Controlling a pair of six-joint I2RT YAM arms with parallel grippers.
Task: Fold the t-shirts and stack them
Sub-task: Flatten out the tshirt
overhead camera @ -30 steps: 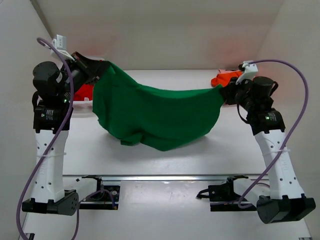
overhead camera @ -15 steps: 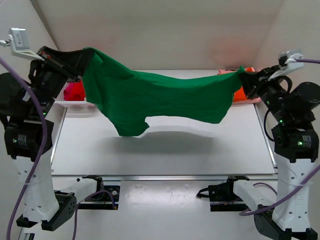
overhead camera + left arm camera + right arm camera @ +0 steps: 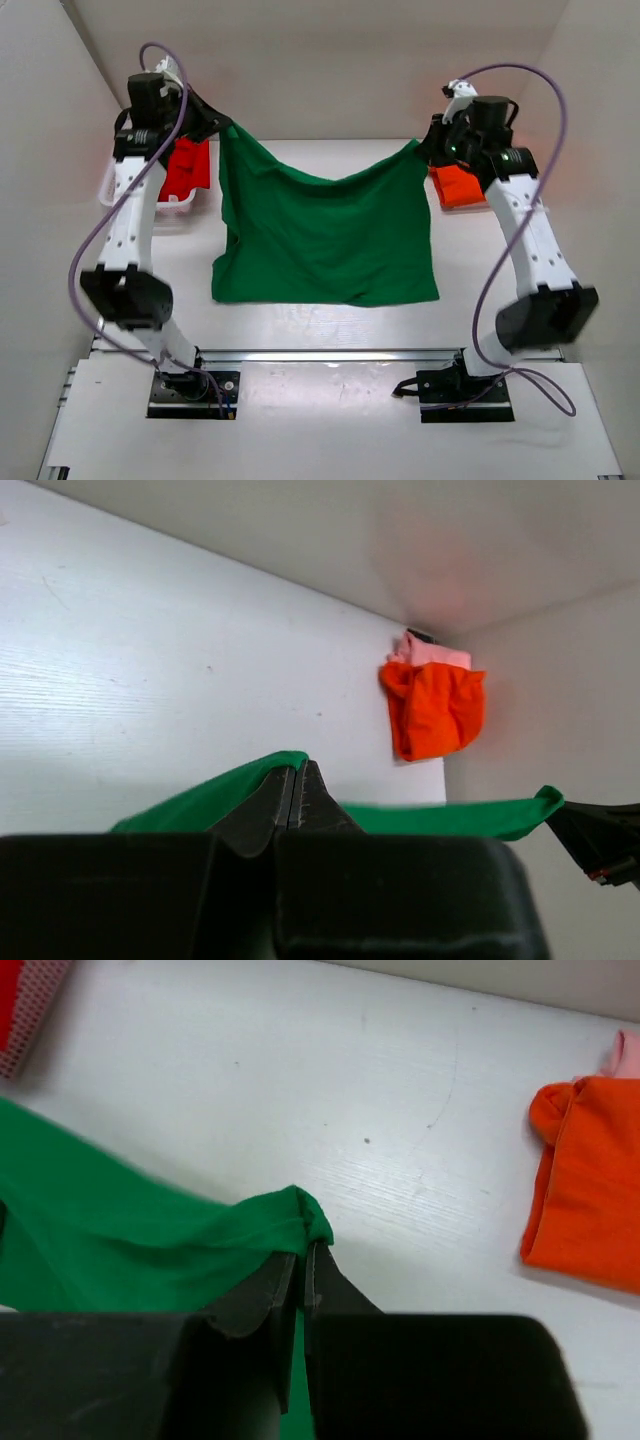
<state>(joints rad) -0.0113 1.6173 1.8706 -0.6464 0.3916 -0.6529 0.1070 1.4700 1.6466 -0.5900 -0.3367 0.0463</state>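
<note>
At far left, the white basket [image 3: 170,205] holds a red t-shirt [image 3: 185,168]; both arms' jaws clamp the green t-shirt [image 3: 320,235].

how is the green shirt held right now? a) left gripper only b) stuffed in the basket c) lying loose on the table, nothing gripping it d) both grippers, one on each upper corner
D: the left gripper and the right gripper are each shut on an upper corner of the green shirt, which sags between them.
</note>
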